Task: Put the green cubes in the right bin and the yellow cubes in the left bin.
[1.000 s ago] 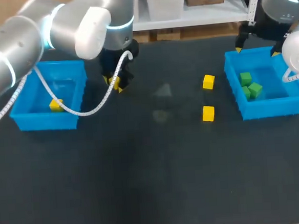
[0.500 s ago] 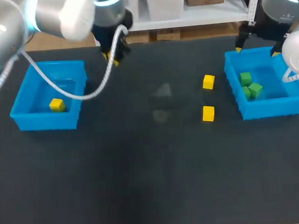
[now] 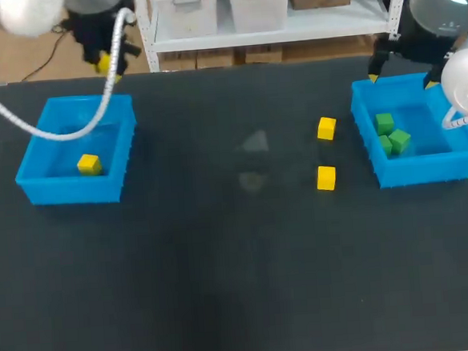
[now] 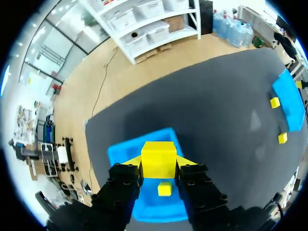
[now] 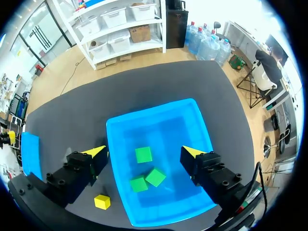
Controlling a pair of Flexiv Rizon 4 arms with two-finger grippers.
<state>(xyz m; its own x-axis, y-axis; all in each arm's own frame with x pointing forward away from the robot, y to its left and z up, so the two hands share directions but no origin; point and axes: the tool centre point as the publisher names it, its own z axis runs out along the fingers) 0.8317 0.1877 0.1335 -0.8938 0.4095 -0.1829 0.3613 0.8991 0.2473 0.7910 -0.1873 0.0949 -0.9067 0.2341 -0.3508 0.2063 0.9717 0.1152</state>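
My left gripper (image 3: 105,64) hangs high beyond the far edge of the left blue bin (image 3: 34,189). In the left wrist view this gripper (image 4: 159,166) is shut on a yellow cube (image 4: 159,158), with the left bin (image 4: 120,153) and its one yellow cube (image 4: 164,188) below. Two yellow cubes (image 3: 326,128) (image 3: 326,178) lie on the mat just left of the right blue bin (image 3: 426,170). Three green cubes (image 5: 143,154) (image 5: 155,176) (image 5: 138,184) lie inside the right bin (image 5: 192,120). My right gripper (image 3: 402,80) hovers open and empty over that bin's far part.
The dark mat (image 3: 240,263) stretches between the two bins. From the right wrist, one yellow cube (image 5: 101,201) lies just outside the right bin's wall, and the left bin (image 5: 30,154) shows far off.
My left arm has lifted the yellow cube from the mat and swung left and back, from beside the left bin to above its far edge. The right arm has stayed still.
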